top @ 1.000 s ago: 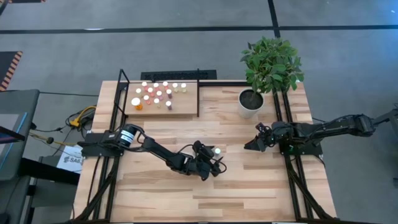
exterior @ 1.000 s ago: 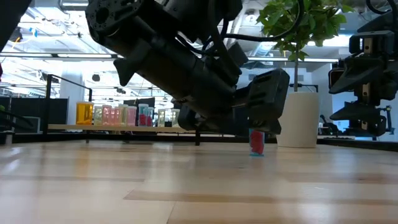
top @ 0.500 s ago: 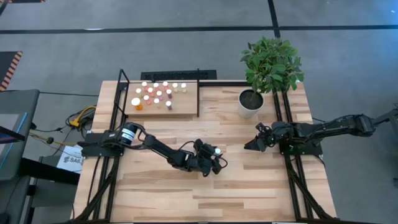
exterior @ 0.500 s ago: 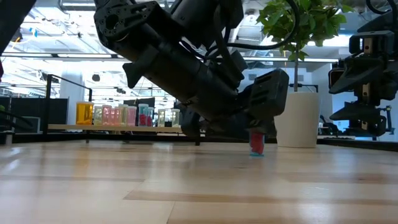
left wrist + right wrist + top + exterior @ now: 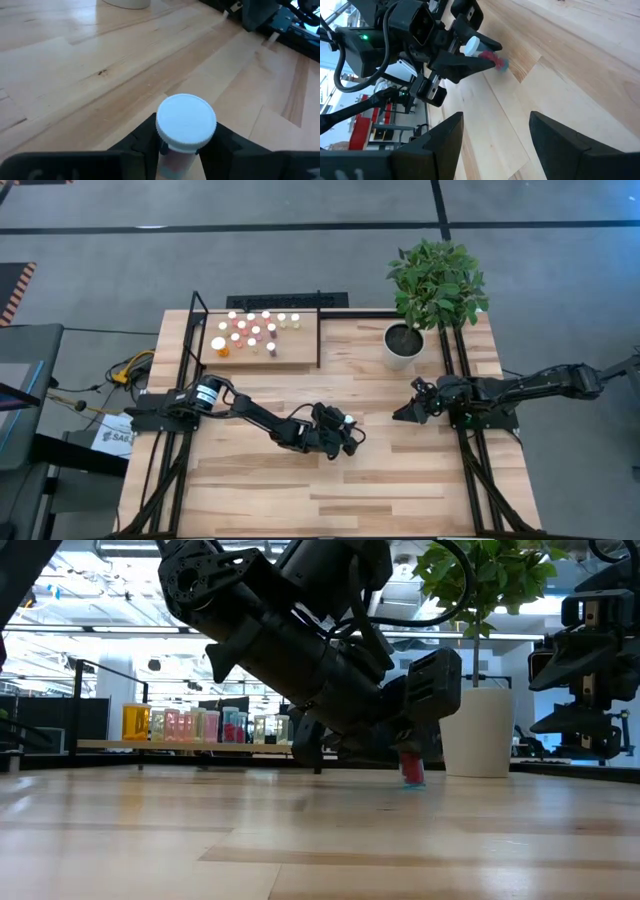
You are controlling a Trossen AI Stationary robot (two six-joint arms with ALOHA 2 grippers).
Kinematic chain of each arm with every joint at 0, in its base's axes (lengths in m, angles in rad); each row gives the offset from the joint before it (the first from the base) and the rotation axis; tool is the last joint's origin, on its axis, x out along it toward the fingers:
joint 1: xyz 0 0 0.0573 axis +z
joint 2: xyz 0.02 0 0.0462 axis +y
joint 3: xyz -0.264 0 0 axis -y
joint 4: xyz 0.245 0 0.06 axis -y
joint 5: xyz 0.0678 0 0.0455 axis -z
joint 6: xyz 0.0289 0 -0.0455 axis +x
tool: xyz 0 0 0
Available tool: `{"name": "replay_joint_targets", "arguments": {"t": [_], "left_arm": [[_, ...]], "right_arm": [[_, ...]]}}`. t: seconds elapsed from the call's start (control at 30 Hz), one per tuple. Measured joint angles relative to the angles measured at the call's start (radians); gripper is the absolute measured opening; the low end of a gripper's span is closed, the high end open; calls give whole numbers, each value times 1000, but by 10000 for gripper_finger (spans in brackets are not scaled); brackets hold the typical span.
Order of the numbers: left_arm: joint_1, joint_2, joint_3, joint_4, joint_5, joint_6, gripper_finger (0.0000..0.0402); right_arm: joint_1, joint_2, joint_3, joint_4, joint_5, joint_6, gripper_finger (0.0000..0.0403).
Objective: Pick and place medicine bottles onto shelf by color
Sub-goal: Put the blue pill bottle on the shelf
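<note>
Left wrist view: the left gripper [image 5: 186, 150] has its jaws pinching a small white-capped, red-bodied medicine bottle [image 5: 185, 125] standing on the light plank bench [image 5: 400, 480], well apart from the black-framed light-wood shelf [image 5: 300, 352]; lift it straight up, keeping it upright; right gripper [image 5: 398, 415] waits, jaws spread.

A robotics lab in an open industrial hall: a plank worktop [image 5: 300, 490] on a black metal frame stands on grey floor with dark taped lines [image 5: 300, 227], cables [image 5: 125, 370] trailing at nine o'clock, bright ceiling strip lights [image 5: 90, 630] and glass partitions behind.
</note>
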State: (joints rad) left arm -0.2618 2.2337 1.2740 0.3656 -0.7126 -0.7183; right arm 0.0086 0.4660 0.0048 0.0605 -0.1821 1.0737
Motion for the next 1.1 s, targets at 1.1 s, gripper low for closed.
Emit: {"name": "replay_joint_targets", "arguments": {"t": [1.1], "left_arm": [[60, -324, 27, -353, -208, 56, 92]], "right_arm": [[0, 0, 0, 0, 0, 0, 249]]}}
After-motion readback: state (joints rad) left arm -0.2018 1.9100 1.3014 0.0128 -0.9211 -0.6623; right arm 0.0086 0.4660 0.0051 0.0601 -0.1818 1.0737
